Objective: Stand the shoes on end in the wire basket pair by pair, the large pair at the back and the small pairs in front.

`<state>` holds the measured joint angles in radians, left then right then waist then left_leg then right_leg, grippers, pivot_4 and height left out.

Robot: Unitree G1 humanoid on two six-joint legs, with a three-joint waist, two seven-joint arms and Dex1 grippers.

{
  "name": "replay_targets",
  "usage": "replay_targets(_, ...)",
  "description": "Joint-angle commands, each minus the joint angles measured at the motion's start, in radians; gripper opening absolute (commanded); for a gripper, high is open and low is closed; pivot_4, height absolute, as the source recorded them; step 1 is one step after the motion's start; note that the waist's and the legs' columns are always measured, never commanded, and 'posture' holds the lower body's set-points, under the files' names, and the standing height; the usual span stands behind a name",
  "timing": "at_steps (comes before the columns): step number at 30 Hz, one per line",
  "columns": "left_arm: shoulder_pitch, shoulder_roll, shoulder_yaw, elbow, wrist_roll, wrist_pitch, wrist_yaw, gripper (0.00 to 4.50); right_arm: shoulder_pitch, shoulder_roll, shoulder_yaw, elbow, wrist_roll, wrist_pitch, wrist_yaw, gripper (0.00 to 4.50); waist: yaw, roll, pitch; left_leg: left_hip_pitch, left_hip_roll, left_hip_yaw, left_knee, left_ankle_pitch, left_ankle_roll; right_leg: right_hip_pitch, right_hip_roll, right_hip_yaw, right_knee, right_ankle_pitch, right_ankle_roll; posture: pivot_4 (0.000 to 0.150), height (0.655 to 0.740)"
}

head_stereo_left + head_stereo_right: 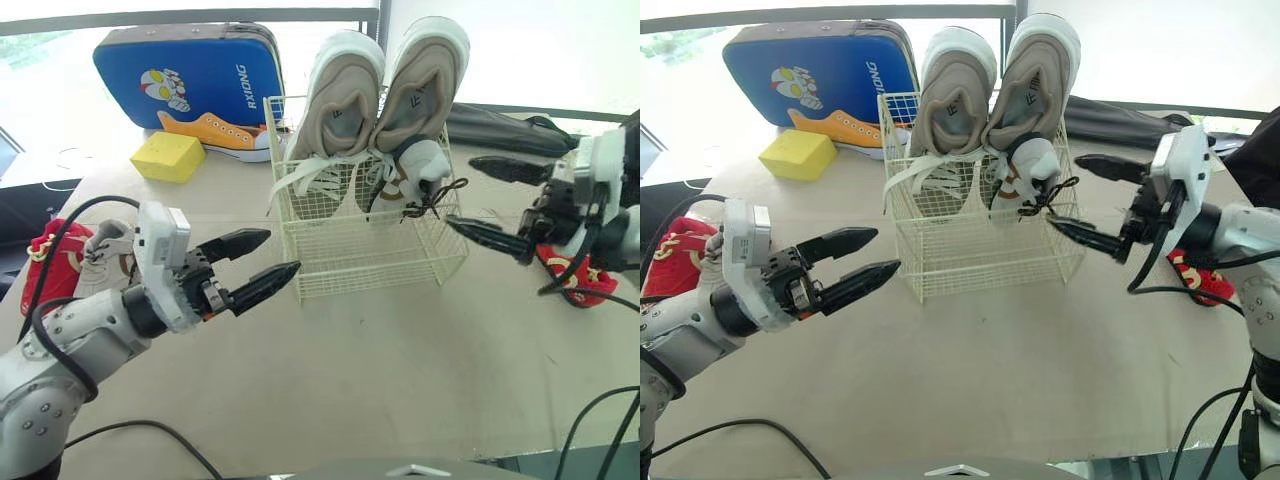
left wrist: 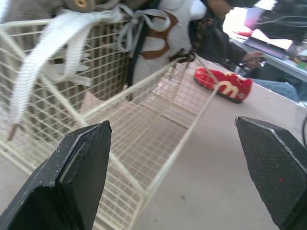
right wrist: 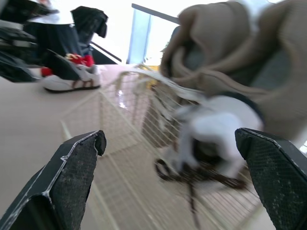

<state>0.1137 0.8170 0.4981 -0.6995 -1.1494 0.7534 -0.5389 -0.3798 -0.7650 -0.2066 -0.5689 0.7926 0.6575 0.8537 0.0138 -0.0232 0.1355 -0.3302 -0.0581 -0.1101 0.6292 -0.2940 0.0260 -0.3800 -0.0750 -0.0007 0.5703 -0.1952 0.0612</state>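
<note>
Basket: wire basket upper centre; large pair on end at back; small white shoe front right; front left free
Next shoe: loose white shoe at left edge, behind left gripper; left arm nearer; long axis hidden
Fingers: left gripper apart, empty; right gripper apart, empty, by the small white shoe
Surface: flat table; ample room

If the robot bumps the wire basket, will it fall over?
Maybe. The wire basket is thin mesh, so it is probably light and easy to slide. The large beige shoes stand tall above its rim at the back, so it likely tips backward more easily.
</note>
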Motion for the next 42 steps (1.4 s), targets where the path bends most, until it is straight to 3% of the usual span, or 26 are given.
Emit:
replay_targets(1,0.013,-0.013,-0.003,0.009,0.040,-0.019,0.021,4.50,0.009,0.032,0.082,-0.116,0.045,0.034,-0.046,4.48,0.001,-0.001,0.000,0.000,0.001,0.000,0.000,0.000,0.000,0.000,0.000,0.000,0.000,0.000,0.000,0.150,0.7400)
replay_targets(6,0.039,-0.025,0.027,0.034,0.018,0.013,0.072,4.50,0.007,0.069,0.209,-0.143,-0.028,0.013,-0.070,4.48,0.002,-0.001,0.000,-0.001,0.000,0.000,0.000,0.000,0.000,0.000,0.001,-0.002,-0.001,0.000,0.000,0.150,0.7400)
replay_targets(10,0.089,0.015,0.153,0.173,-0.038,0.095,0.105,4.50,-0.034,0.095,0.303,-0.106,-0.086,-0.055,0.003,4.48,-0.001,-0.001,0.000,0.000,0.000,0.000,-0.001,0.000,0.000,-0.001,0.002,-0.002,-0.001,0.000,0.000,0.150,0.7400)
replay_targets(13,0.094,0.128,0.259,0.385,-0.055,0.191,0.031,4.50,-0.101,0.148,0.329,-0.059,-0.069,-0.093,0.061,4.48,-0.010,-0.002,0.001,0.001,0.003,0.000,-0.002,0.000,-0.001,-0.002,0.005,-0.003,0.001,0.000,0.000,0.150,0.7400)
replay_targets(17,0.011,0.313,0.254,0.654,0.036,0.263,-0.058,4.50,-0.157,0.169,0.342,-0.013,-0.079,-0.111,0.107,4.48,0.002,-0.003,0.001,0.001,0.003,-0.002,-0.005,0.001,-0.001,-0.004,0.007,-0.008,0.002,0.000,0.000,0.150,0.7400)
replay_targets(23,-0.180,0.521,0.021,1.107,0.267,0.213,-0.320,4.50,-0.171,0.181,0.343,-0.007,-0.096,-0.115,0.104,4.48,-0.004,-0.004,0.001,0.001,-0.002,0.002,-0.007,0.001,-0.002,-0.005,0.004,-0.007,0.002,0.000,0.000,0.150,0.7400)
replay_targets(26,-0.416,0.567,-0.162,1.363,0.451,0.096,-0.403,4.50,-0.145,0.178,0.327,-0.048,-0.093,-0.095,0.065,4.48,-0.002,-0.007,-0.001,0.002,-0.002,0.006,-0.012,0.003,-0.005,-0.010,0.004,-0.007,0.002,0.000,0.000,0.150,0.7400)
replay_targets(34,-0.824,0.533,-0.426,1.749,0.804,-0.080,-0.560,4.50,-0.099,0.157,0.297,-0.114,-0.078,-0.064,-0.003,4.48,-0.002,-0.015,-0.002,0.000,-0.001,0.011,-0.013,0.006,-0.002,-0.014,0.002,-0.008,0.002,0.003,0.004,0.150,0.7400)
replay_targets(42,-0.909,0.492,-0.478,1.917,0.969,-0.162,-0.635,4.50,-0.081,0.124,0.252,-0.162,-0.027,-0.072,0.006,4.48,-0.003,-0.017,-0.002,0.000,0.002,0.011,-0.013,0.004,0.003,-0.014,0.003,-0.008,0.003,0.003,0.004,0.150,0.7400)
